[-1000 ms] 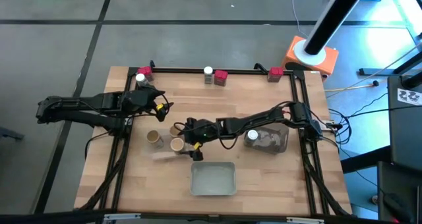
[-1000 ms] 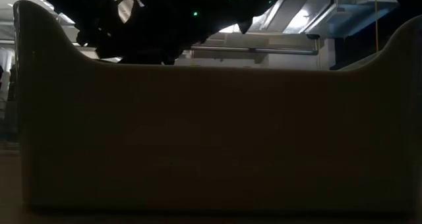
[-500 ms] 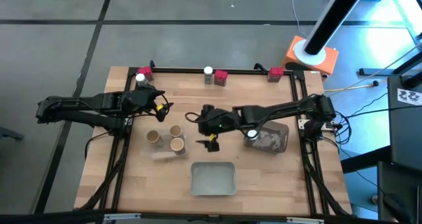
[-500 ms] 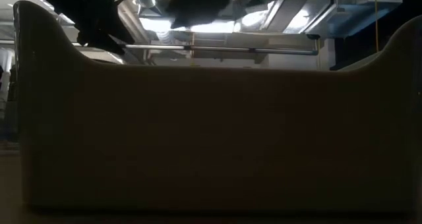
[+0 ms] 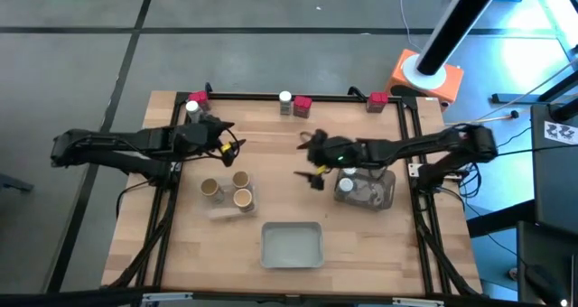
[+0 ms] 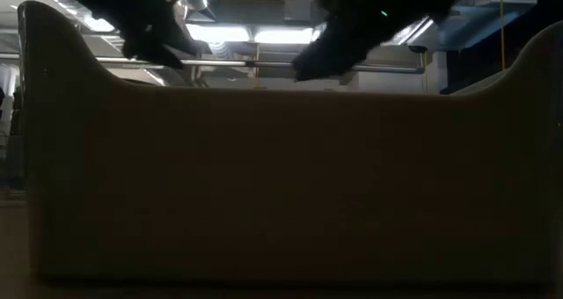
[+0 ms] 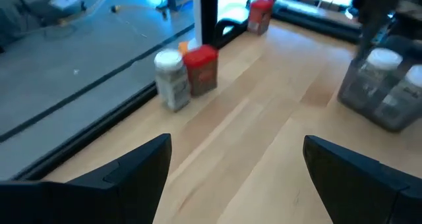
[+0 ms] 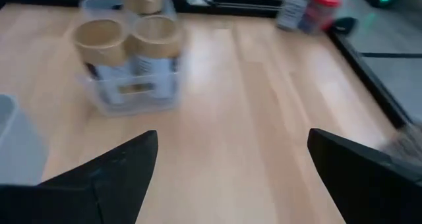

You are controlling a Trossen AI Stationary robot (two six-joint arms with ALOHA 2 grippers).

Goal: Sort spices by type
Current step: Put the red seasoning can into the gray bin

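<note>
Since a second ago the right gripper (image 5: 312,162) has pulled back from beside the cork cylinders toward the right side of the surface (image 5: 271,153), and now hangs over bare wood just left of the clear tray (image 5: 384,194). Its jaws are spread wide and hold nothing. The left gripper (image 5: 228,141) has barely shifted; it hovers near the far left part of the surface, jaws also spread and empty.

Three cork cylinders (image 5: 227,189) stand close together in a clear tray (image 5: 226,209) left of centre. Two jars (image 5: 344,187) with white lids stand in the clear tray on the right. A third tray (image 5: 291,244), grey and holding nothing, sits near the front edge at centre.

Along the far edge, a jar (image 5: 192,108) and a red packet (image 5: 200,97) stand together at the left corner. A second jar (image 5: 285,102) stands touching or just beside a second red packet (image 5: 302,106) at the middle of that edge. A third red packet (image 5: 377,100) stands alone near the right corner.

From the low view, a tray wall (image 6: 281,185) fills almost the whole picture, with only the dark arms showing above it.

From the left wrist view, the middle jar (image 7: 171,79) and packet (image 7: 201,68) stand side by side near the black frame rail (image 7: 86,128).
</note>
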